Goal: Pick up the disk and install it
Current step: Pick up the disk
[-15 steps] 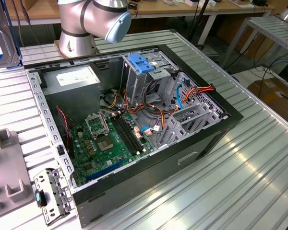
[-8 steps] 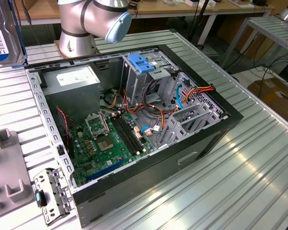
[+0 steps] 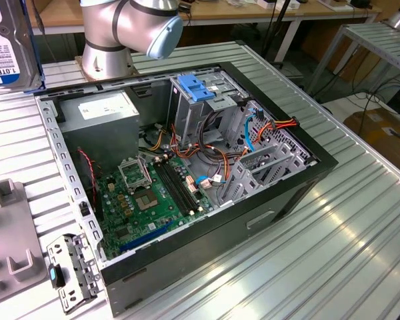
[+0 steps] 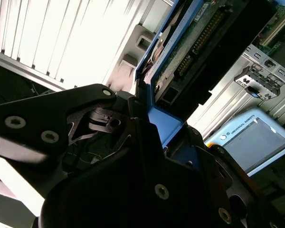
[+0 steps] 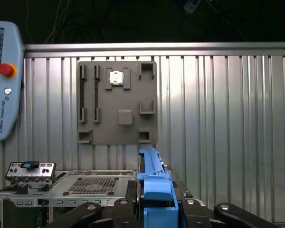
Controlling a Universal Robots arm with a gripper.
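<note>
Hand closed on the blue rail of the disk, disk standing on edge in the upper left of the exterior view, apart from the open computer case on the ribbed tabletop.

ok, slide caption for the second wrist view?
Gripper shut on the disk by its blue carrier rail, circuit-board side in view, ribbed metal table behind.

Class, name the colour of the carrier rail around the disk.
Blue. The carrier rail on the disk, clamped in the gripper, shows best in the first wrist view.
</note>
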